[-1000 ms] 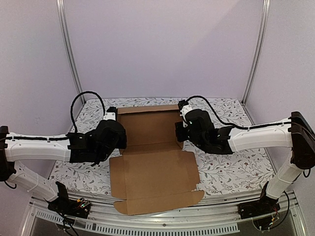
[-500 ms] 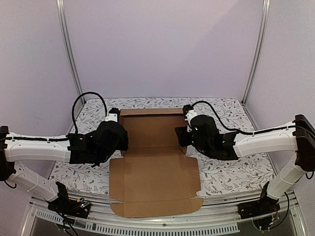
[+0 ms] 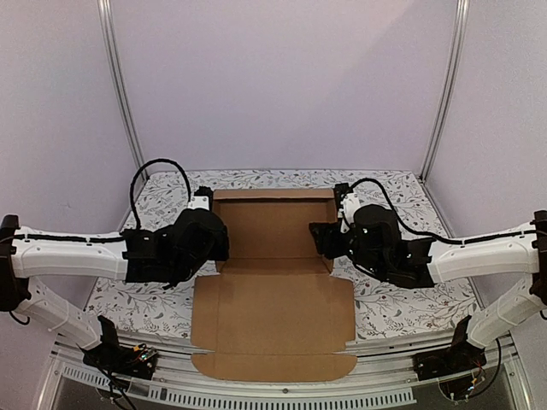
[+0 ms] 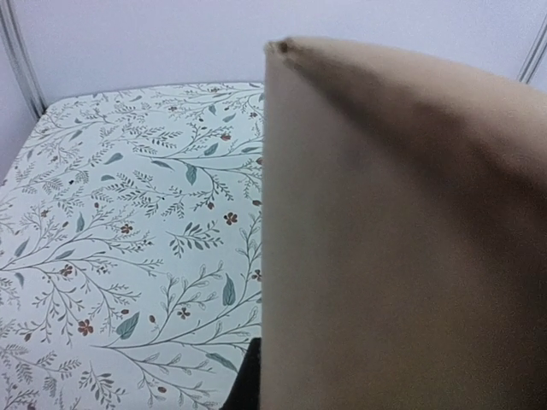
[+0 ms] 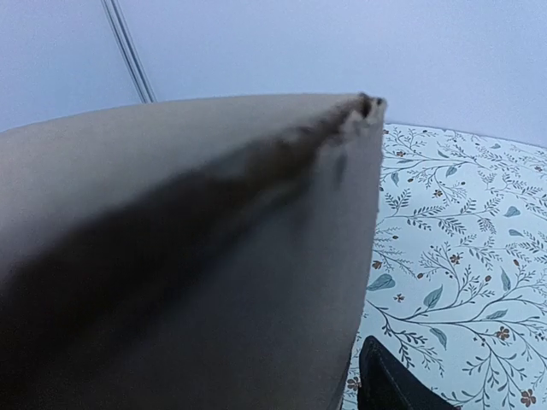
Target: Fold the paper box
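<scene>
The paper box [image 3: 272, 295], plain brown cardboard, lies mid-table with its wide front panel flat and its back part [image 3: 272, 224] raised between the two arms. My left gripper [image 3: 220, 245] is shut on the box's left side wall. In the left wrist view that wall [image 4: 402, 239] fills the right half, and one dark finger [image 4: 247, 380] shows beside it. My right gripper [image 3: 322, 240] is at the right side wall [image 5: 214, 282]. Its one visible finger [image 5: 391, 383] stands off the cardboard with a gap; the other finger is hidden behind the wall.
A floral cloth [image 3: 402, 295] covers the table on both sides of the box. Metal frame posts [image 3: 121, 94] [image 3: 444, 94] stand at the back corners against lilac walls. The front panel's edge reaches the rail at the table's near edge [image 3: 273, 386].
The box has swung from skewed to square with the table and shifted right. Both arms moved with it. The right gripper's jaws have spread away from the right wall.
</scene>
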Motion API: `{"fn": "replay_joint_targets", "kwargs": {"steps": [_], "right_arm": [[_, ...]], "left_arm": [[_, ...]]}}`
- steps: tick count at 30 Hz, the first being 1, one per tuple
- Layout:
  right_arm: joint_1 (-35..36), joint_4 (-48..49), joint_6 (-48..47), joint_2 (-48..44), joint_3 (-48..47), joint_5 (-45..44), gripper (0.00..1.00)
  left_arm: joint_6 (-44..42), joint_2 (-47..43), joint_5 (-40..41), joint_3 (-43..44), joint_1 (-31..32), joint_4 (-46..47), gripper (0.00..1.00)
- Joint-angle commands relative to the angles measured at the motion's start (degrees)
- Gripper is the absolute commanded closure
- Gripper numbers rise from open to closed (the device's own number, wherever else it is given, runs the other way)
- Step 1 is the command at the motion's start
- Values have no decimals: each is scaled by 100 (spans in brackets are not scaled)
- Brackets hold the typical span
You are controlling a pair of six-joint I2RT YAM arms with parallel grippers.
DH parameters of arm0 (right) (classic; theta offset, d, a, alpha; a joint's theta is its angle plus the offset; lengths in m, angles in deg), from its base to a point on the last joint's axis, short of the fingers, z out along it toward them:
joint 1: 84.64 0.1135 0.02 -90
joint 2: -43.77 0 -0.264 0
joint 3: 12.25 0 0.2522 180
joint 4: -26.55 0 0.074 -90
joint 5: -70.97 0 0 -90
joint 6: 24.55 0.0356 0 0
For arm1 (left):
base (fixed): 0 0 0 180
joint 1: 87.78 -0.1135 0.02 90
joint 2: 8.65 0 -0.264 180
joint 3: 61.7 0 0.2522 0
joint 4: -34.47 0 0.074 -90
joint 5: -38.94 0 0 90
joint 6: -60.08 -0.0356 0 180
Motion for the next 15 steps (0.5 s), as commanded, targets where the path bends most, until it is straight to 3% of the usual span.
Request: {"fn": "replay_joint_targets", "kwargs": {"steps": [1, 8, 15], "right_arm": [[50, 73, 52, -302, 204, -151, 38], [83, -134, 3, -490, 282, -424, 39], [99, -383, -24, -313, 97, -538, 50]], "left_arm": [[352, 123, 76, 223, 28, -115, 100], [492, 340, 23, 241, -72, -170, 100], [766, 460, 27, 274, -179, -288, 100]]}}
